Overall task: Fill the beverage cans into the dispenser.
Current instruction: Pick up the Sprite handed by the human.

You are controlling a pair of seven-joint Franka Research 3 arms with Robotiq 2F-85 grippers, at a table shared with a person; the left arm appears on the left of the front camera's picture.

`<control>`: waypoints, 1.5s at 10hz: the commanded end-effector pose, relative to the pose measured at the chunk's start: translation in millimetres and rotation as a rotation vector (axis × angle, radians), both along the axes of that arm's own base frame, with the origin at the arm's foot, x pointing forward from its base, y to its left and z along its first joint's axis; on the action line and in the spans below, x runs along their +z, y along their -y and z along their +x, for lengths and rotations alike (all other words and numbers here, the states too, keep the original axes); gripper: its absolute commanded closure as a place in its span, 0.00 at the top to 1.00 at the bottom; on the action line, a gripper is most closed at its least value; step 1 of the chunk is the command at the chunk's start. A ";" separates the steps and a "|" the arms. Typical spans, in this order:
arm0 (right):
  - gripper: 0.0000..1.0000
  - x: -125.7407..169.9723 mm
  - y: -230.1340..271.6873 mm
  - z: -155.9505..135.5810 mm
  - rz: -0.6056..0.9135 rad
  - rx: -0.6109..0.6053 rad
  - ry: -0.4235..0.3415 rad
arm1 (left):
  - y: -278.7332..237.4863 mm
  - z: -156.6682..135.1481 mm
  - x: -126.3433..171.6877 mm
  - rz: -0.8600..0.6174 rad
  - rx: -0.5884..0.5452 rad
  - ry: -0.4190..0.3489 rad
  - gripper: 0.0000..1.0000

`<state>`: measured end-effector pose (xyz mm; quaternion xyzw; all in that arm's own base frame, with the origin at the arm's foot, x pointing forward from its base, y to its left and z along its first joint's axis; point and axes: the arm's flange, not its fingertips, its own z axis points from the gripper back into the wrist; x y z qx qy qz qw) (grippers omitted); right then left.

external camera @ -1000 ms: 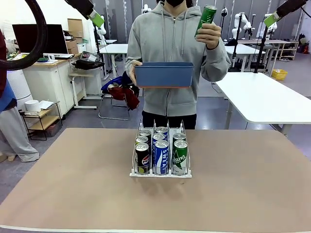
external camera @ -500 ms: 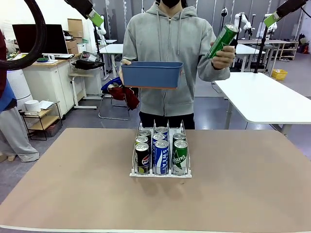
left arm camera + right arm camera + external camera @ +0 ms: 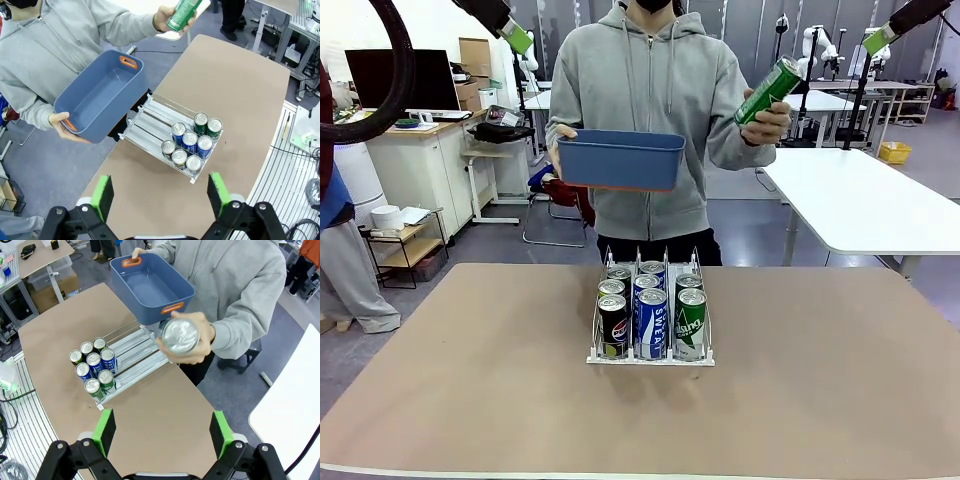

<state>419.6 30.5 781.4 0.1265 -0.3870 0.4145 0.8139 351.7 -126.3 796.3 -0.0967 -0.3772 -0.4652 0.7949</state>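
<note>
The white wire dispenser (image 3: 651, 352) stands mid-table with several beverage cans (image 3: 651, 318) in its three lanes: black Pepsi on the left, blue-and-white in the middle, green on the right. They fill the lanes' near ends (image 3: 191, 144) (image 3: 93, 369). Across the table a person holds one more green can (image 3: 768, 90) (image 3: 183, 13) (image 3: 179, 336) tilted in a raised hand. Both my grippers hang high above the table, open and empty: left gripper (image 3: 518, 38) (image 3: 160, 195), right gripper (image 3: 877, 40) (image 3: 162, 434).
The person's other hand holds an empty blue plastic bin (image 3: 620, 160) (image 3: 101, 96) (image 3: 150, 288) with orange handles, above the table's far edge. The brown tabletop (image 3: 470, 380) is bare around the dispenser. A white table (image 3: 865, 200) stands at the back right.
The person shifted the blue bin toward picture left and a little lower. The hand with the green can swung out to the right and tilted the can. My grippers stayed put.
</note>
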 end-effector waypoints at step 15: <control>1.00 -42.7 -19.6 48.8 0.071 0.012 -0.162 | -2.9 -3.9 -5.6 -0.008 -0.006 -0.008 1.00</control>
